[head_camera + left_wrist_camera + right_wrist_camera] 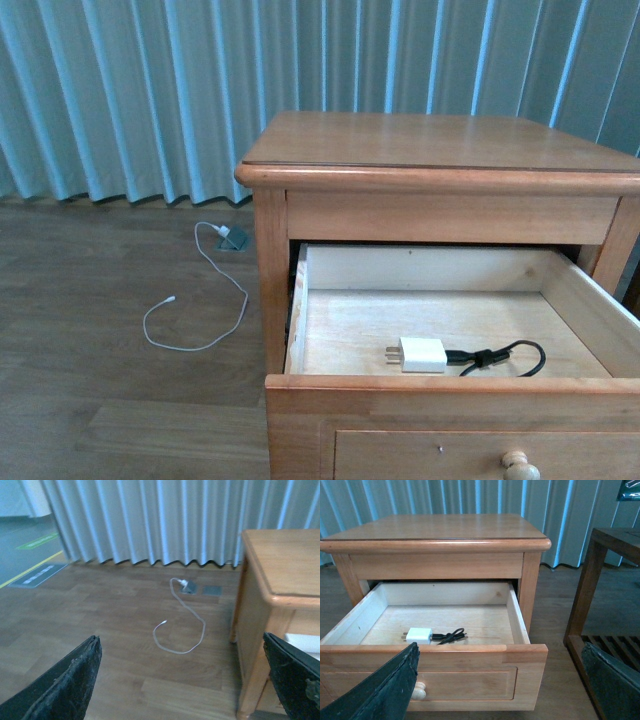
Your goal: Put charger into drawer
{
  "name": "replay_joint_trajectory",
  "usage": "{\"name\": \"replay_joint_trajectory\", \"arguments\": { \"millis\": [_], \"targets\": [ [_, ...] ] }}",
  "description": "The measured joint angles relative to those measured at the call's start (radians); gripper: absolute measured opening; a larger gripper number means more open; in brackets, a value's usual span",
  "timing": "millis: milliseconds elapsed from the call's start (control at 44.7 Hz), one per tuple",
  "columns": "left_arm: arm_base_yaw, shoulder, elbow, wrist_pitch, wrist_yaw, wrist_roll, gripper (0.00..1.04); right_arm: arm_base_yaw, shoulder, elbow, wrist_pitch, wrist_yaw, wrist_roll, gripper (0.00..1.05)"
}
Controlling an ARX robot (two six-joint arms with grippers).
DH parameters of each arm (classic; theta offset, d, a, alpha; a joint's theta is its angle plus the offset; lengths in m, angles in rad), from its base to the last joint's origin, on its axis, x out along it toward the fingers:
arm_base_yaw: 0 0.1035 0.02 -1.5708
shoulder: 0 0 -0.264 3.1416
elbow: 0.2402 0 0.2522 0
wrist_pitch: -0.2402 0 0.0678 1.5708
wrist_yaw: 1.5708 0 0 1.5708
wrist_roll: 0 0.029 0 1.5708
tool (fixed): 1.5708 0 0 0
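1. Your right end effector (499, 647) is spread wide and holds nothing. The left end effector (180, 638) is spread and empty too.
2. The charger (422, 354) lies flat inside the open drawer (430, 268), ahead of and below the right end effector. It sits close behind the drawer's front wall, with its black lead looped beside it.
3. I judge the placing step done. You need only back clear, or push the drawer shut if you want it closed.
4. For a push, meet the front panel near the knob (418, 692), just below the right end effector, and drive straight in.
5. The nightstand (430, 140) top overhangs the drawer's back, and a dark wooden rack (600, 555) stands to one side of the right end effector. Ahead of the left end effector is floor with a thin white cable (180, 625).
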Motion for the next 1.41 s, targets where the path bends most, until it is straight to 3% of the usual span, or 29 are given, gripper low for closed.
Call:
{"name": "replay_joint_trajectory", "arguments": {
  "millis": [179,336,358,492,537,582,873,962,1029,1320,1410],
  "targets": [
    [-0.024,-0.301,-0.166,-0.164,-0.180,-0.112,0.99,0.000,0.000,0.000,0.000,0.000,0.000,0.96],
    [-0.027,-0.342,-0.177,-0.168,-0.188,-0.149,0.99,0.000,0.000,0.000,0.000,-0.002,0.000,0.96],
    [-0.021,-0.343,-0.177,-0.170,-0.172,-0.146,0.98,0.000,0.000,0.000,0.000,-0.002,0.000,0.96],
    [0.100,-0.431,-0.245,-0.196,0.270,-0.097,0.75,0.000,0.000,0.000,0.000,0.000,0.000,0.96],
    [0.141,-0.467,-0.276,-0.196,0.366,-0.091,0.64,0.000,0.000,0.000,0.000,-0.001,0.000,0.96],
    [0.175,-0.494,-0.303,-0.196,0.417,-0.087,0.53,0.000,0.000,0.000,0.000,-0.001,0.000,0.96],
    [0.279,-0.590,-0.398,-0.196,0.519,-0.077,0.05,0.000,0.000,0.000,0.000,0.000,0.000,0.96],
    [0.369,-0.629,-0.424,-0.208,0.634,-0.075,0.04,0.000,0.000,0.000,0.000,0.000,0.000,0.96],
    [0.409,-0.646,-0.438,-0.212,0.641,-0.075,0.04,0.000,0.000,0.000,0.000,0.000,0.000,0.96],
    [0.417,-0.714,-0.477,-0.238,0.651,-0.074,0.04,0.000,0.000,0.000,0.000,0.000,0.000,0.96],
    [0.417,-0.779,-0.479,-0.322,0.651,-0.074,0.04,0.000,0.000,0.000,0.000,0.000,0.000,0.96]
  ]
}}
